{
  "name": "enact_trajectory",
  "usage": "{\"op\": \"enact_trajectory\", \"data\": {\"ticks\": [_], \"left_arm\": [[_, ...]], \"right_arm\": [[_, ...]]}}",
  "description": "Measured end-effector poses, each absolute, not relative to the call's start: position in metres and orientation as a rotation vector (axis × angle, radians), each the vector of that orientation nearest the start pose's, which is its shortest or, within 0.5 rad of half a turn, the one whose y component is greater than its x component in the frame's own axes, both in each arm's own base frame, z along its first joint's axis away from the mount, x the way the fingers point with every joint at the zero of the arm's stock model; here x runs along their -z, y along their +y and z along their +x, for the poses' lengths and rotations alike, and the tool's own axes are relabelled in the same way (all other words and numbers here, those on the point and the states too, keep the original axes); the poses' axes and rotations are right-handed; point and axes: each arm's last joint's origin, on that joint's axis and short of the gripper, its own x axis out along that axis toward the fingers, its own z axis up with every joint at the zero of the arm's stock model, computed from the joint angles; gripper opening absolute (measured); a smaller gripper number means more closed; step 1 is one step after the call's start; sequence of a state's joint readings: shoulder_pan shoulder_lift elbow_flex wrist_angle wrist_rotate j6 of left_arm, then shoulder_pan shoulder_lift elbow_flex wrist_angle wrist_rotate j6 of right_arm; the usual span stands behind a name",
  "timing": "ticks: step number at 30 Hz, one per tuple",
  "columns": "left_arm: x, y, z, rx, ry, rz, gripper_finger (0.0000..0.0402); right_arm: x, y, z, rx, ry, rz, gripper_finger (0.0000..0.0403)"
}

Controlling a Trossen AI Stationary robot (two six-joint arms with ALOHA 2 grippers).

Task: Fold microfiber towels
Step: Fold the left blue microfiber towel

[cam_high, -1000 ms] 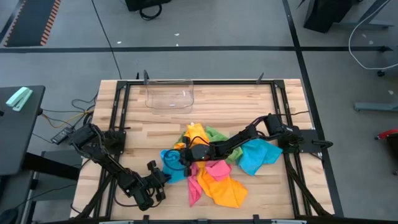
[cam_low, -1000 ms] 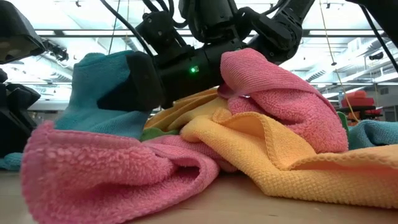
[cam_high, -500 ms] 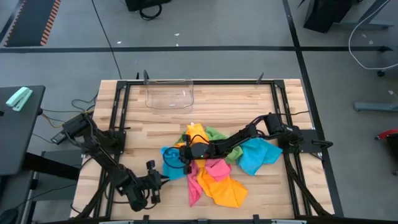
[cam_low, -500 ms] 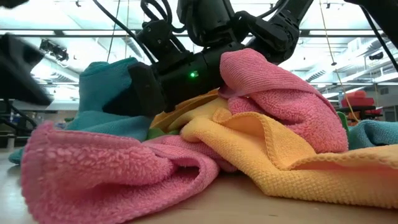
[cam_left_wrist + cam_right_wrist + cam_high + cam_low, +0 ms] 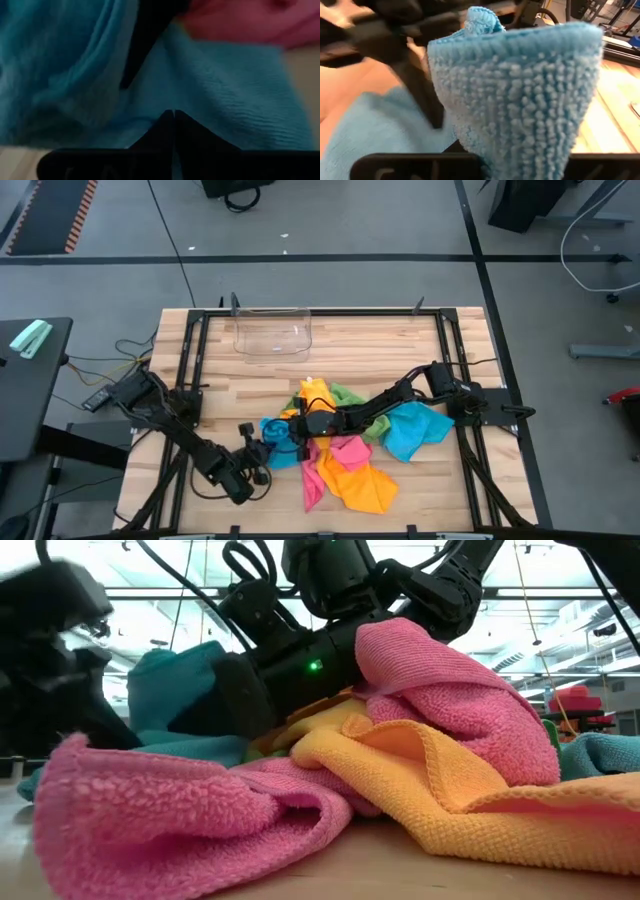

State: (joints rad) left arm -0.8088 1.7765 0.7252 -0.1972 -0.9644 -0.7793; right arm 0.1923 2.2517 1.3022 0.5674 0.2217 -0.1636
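Observation:
Several microfiber towels lie in a heap at the table's middle: pink (image 5: 347, 450), orange-yellow (image 5: 362, 486), green (image 5: 348, 396) and a blue one at the heap's right (image 5: 416, 430). Another blue towel (image 5: 276, 442) sits at the heap's left side. My right gripper (image 5: 298, 430) reaches across the heap and is shut on this towel, which fills its wrist view (image 5: 520, 95). My left gripper (image 5: 262, 452) comes from the near left, fingers shut (image 5: 173, 114), their tips at the same towel's low part (image 5: 225, 90). My left gripper has its shut fingertips (image 5: 165, 125) against the low part of the blue towel (image 5: 150, 107), slanting down from the near left. Whether any cloth is caught between them, I cannot tell. My right gripper pinches a raised fold of the blue towel (image 5: 485, 150) (image 5: 530, 60) between its two fingers, coming nearly level from the table's right. The fold stands up past the fingers. The towel's lower part (image 5: 375, 130) lies spread on the table.
A clear plastic bin (image 5: 273, 333) stands at the far side of the table, left of centre. Black frame rails (image 5: 190, 360) run along the table's left and right sides. Bare wood lies between the bin and the heap.
My left gripper has swung from the near left toward the blue towel, going right and toward the far edge, and has rolled at the wrist. It now stands at the towel's left side. My right gripper and the raised fold have sunk slightly.

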Motion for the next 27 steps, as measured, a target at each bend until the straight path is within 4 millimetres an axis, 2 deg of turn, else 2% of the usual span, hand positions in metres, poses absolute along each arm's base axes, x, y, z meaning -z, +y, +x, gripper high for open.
{"op": "enact_trajectory", "data": {"ticks": [7,15,19,27], "left_arm": [[-0.088,-0.167,0.204,-0.471,0.673,0.178,0.0018],[-0.088,-0.173,0.202,-0.447,0.660,0.046,0.0020],[-0.089,-0.177,0.203,-0.434,0.650,-0.021,0.0015],[-0.089,-0.178,0.205,-0.426,0.641,-0.051,0.0019]], "right_arm": [[-0.107,0.089,0.457,-0.027,0.392,-0.291,0.0039],[-0.107,0.087,0.457,0.062,0.395,-0.219,0.0039],[-0.107,0.090,0.457,0.053,0.397,-0.270,0.0039],[-0.104,0.103,0.452,0.086,0.444,-0.487,0.0039]]}}
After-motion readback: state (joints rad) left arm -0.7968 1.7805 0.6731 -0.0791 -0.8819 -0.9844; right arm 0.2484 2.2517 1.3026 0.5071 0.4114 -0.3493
